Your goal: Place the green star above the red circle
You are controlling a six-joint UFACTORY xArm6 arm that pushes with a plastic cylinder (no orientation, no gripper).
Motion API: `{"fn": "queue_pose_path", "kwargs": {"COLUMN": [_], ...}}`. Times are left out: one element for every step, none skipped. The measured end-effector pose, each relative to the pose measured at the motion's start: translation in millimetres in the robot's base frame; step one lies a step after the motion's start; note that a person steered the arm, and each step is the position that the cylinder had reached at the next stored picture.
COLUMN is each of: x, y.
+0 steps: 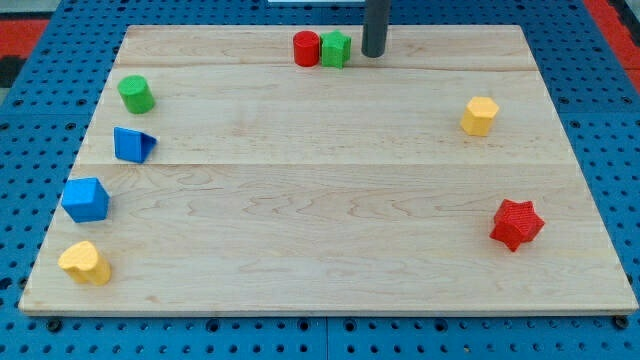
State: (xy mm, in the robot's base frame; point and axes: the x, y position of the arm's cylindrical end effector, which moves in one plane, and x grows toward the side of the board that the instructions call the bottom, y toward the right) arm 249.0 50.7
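The green star (336,48) sits near the view's top edge of the wooden board, touching the right side of the red circle (306,48). The two stand side by side at the same height in the view. My tip (373,54) is just to the right of the green star, a small gap away from it. The rod rises straight up out of the view's top.
A green cylinder (135,94), a blue triangle (133,145), a blue cube (86,199) and a yellow heart (85,262) line the left side. A yellow hexagon (480,115) and a red star (516,224) are on the right.
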Motion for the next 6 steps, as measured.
{"fn": "queue_pose_path", "kwargs": {"x": [-10,-28,-56,-55,-55,-55], "y": [-74,-72,-58,-108,-181,-257]}}
